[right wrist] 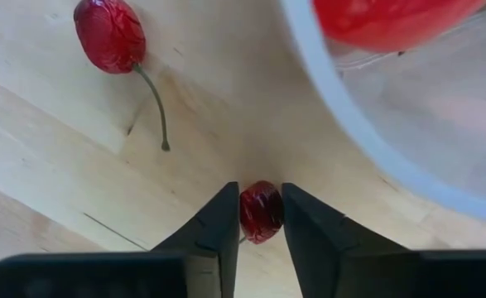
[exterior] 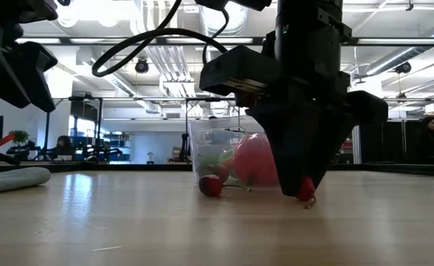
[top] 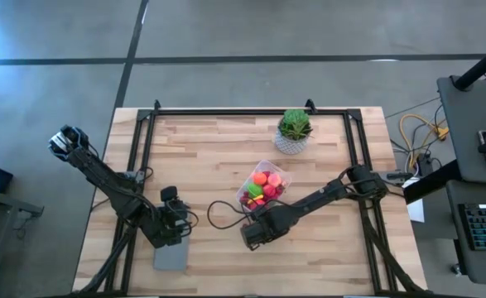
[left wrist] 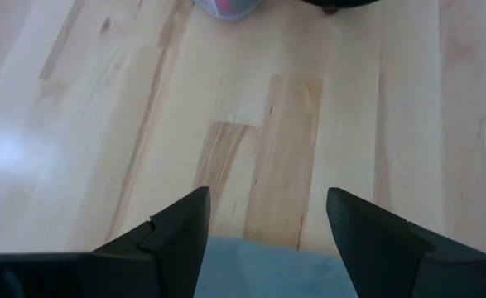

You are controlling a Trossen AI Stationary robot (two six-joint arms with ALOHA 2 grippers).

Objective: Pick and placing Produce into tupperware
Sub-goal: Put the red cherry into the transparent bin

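Note:
The clear tupperware (top: pixel 265 186) stands at the table's middle and holds several pieces of produce: orange, pink, green and yellow. My right gripper (right wrist: pixel 261 197) points down just near of it, shut on a small red cherry (right wrist: pixel 261 212). A second red cherry (right wrist: pixel 108 35) with a thin stem lies on the wood beside the tub's wall (exterior: pixel 211 185). My left gripper (left wrist: pixel 263 219) hangs open at the near left, above a flat grey rectangle (top: pixel 170 255), with nothing between its fingers. My right gripper pinches the small red cherry's two sides (right wrist: pixel 251 211) between its two fingers, at their free ends (exterior: pixel 305 190). The fingers come from above, pointing down. The cherry sits at the tabletop right beside the tupperware; whether it is lifted clear, I cannot tell.
A green spiky plant in a white pot (top: pixel 294 131) stands at the table's far side, behind the tub. A dark frame (top: pixel 143 132) runs along the table's far, left and right edges. Bare wood lies between the two arms (top: pixel 214 178).

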